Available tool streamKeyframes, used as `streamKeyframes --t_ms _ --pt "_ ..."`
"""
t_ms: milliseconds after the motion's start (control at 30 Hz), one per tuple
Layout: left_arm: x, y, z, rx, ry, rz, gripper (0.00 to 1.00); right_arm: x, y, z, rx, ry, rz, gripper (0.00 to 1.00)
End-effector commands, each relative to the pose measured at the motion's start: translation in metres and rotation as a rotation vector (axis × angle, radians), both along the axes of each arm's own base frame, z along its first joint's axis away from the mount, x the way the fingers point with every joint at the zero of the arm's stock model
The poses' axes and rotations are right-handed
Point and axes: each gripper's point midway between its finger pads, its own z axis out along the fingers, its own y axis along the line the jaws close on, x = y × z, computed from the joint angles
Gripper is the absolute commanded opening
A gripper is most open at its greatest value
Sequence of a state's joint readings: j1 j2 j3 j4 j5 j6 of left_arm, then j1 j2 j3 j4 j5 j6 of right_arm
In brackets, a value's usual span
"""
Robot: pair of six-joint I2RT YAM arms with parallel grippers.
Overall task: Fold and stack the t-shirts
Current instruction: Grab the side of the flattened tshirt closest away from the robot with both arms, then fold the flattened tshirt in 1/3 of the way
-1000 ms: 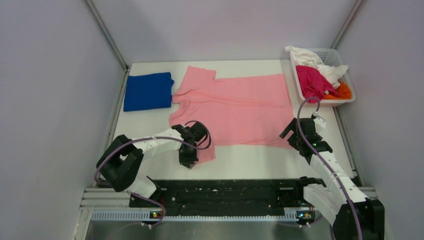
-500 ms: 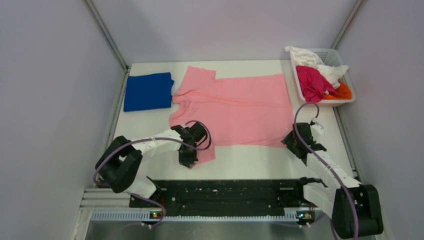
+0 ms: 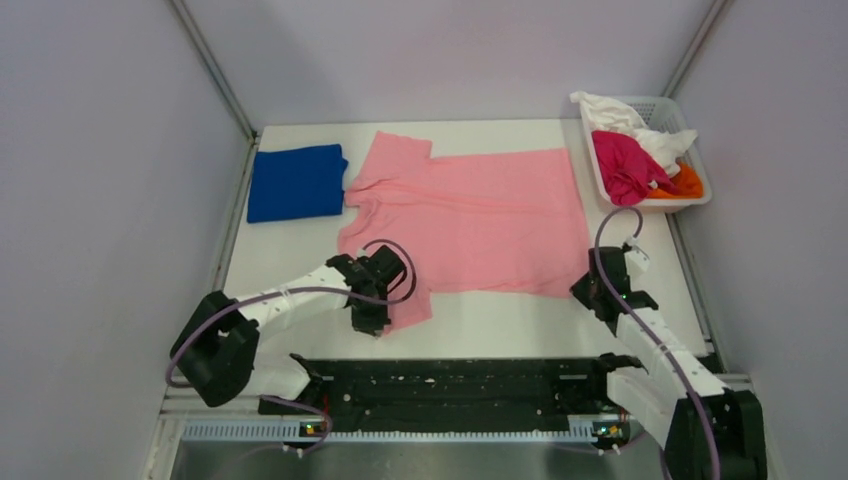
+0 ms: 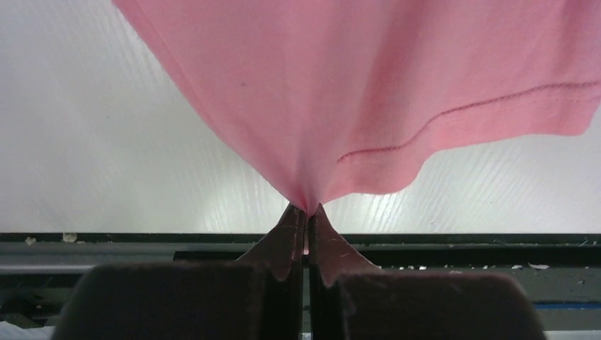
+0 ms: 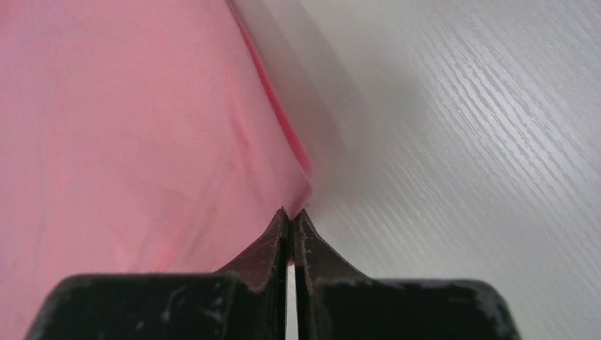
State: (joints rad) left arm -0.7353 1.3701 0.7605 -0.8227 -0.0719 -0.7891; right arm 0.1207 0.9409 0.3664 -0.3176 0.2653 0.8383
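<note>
Where the left gripper meets the cloth, its jaws are clenched on a small gathered pinch of the pink t-shirt, and the fabric fans upward from the fingertips with a stitched hem running toward the right edge of the left wrist view. The right gripper is likewise closed, its tips meeting at the garment's edge at the centre of the right wrist view; it appears to nip the hem there, though how much cloth lies between the tips cannot be judged. Seen from above, the left pinch falls on the flap at the shirt's lower left and the right one at its lower right corner. The shirt itself lies spread sideways across the middle of the white table. A blue t-shirt lies folded into a rectangle at the upper left of the table, just beside the pink one's collar end. At the upper right stands a white slotted basket holding a white t-shirt, a magenta t-shirt and an orange t-shirt, all crumpled together.
</note>
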Motion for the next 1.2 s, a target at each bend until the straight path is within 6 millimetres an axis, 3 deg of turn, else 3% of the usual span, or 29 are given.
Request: streamKeyframes --t_ms 0,100,200,300,400,567,700,800,933,1167 --pt "-0.031 0.01 0.01 -0.017 0.053 0.013 0.0 -0.025 -0.005 0.016 -0.008 0.041 -0.01 0.0" --pt "-0.057 0.008 0.013 -0.063 0.099 0.016 0.0 -0.044 -0.003 0.021 0.018 0.059 -0.014 0.0" --pt "-0.076 0.008 0.014 -0.098 0.134 0.03 0.0 -0.047 0.016 0.026 0.108 0.03 0.02 0.0" --pt "-0.077 0.009 0.017 -0.113 0.116 0.031 0.0 -0.049 0.017 0.029 0.105 0.037 0.028 0.0" --pt "-0.053 -0.01 0.032 -0.17 0.029 -0.009 0.0 -0.044 0.02 0.033 0.111 0.021 0.048 0.0" --pt "-0.007 -0.06 0.062 -0.279 -0.081 -0.11 0.0 -0.031 0.022 0.043 0.081 0.026 0.107 0.0" --pt "0.038 -0.071 0.085 -0.257 -0.175 -0.115 0.0 -0.016 0.026 0.05 0.053 0.054 0.166 0.0" --pt "0.078 -0.07 0.101 -0.289 -0.237 -0.071 0.0 0.003 0.025 0.064 0.029 0.034 0.174 0.0" --pt "0.126 -0.051 0.112 -0.3 -0.293 0.036 0.0 0.034 0.021 0.083 -0.015 -0.002 0.173 0.0" --pt "0.186 -0.012 0.129 -0.282 -0.394 0.133 0.0 0.07 0.01 0.087 -0.062 0.029 0.156 0.0"
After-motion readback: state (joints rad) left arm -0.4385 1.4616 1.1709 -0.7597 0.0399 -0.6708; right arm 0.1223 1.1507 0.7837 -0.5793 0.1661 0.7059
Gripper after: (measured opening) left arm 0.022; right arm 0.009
